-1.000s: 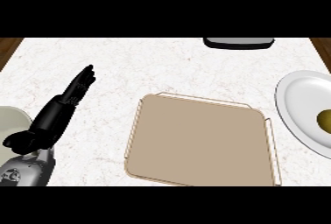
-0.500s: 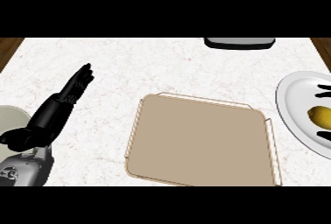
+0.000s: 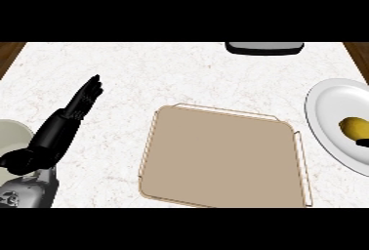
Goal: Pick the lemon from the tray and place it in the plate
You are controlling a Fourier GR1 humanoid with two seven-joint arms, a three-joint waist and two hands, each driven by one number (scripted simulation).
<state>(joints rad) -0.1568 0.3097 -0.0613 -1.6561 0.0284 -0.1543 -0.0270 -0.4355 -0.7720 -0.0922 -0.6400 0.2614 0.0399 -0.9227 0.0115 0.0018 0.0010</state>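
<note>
At the 8 o'clock edge of the white marbled table (image 3: pixel 180 73) part of a pale round dish (image 3: pixel 13 134) shows, partly hidden by the grey left forearm. The black left hand (image 3: pixel 61 124) rises from there toward 11 o'clock, its fingers (image 3: pixel 88 93) straight and released, holding nothing, resting above the table well apart from the tray. At the centre, reaching toward 6 o'clock, lies the flat tan rectangular tray (image 3: pixel 220 156) with a thin pale rim, its surface bare. At 1 o'clock, against the far edge, sits a dark rectangular object (image 3: pixel 264 48), only partly in view. At 3 o'clock the round white plate (image 3: pixel 324 105) is cut off by the edge of the view, and the yellow lemon (image 3: pixel 355 127) lies on it. Just below the lemon, touching it, a small black tip (image 3: pixel 362 143) of the right hand shows at the edge; I cannot tell whether its fingers are released or clenched
</note>
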